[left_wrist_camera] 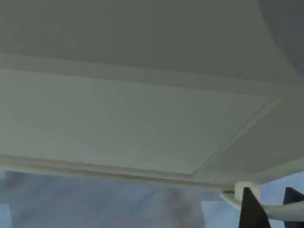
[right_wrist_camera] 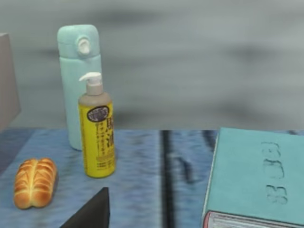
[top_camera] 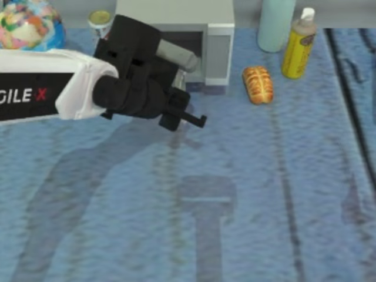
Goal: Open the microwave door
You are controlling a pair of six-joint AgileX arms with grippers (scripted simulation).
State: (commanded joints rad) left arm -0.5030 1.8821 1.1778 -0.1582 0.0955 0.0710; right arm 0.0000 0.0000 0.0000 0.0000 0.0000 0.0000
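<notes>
**Left tool at the microwave front; door state unclear**

The microwave stands at the far edge of the tabletop, left of centre in the top view. Its control panel strip faces the near side. The left arm reaches in from the left edge, and its black wrist covers most of the microwave's front. The left tool sits just in front of the microwave's lower front edge, fingers pointing toward the table's right. A grey bar-like part shows above the wrist, against the dark opening; whether it belongs to the microwave door cannot be told.

In the left wrist view a pale panelled surface fills nearly the whole frame, very close to the camera. Two dark fingertips show at the edge with a light curved piece between them; whether they clamp it cannot be told.

Right of the microwave lie a bread loaf, a yellow pump bottle and a pale teal flask. A teal book appears in the right wrist view. The right tool shows only as a dark tip there; its opening cannot be told.
</notes>
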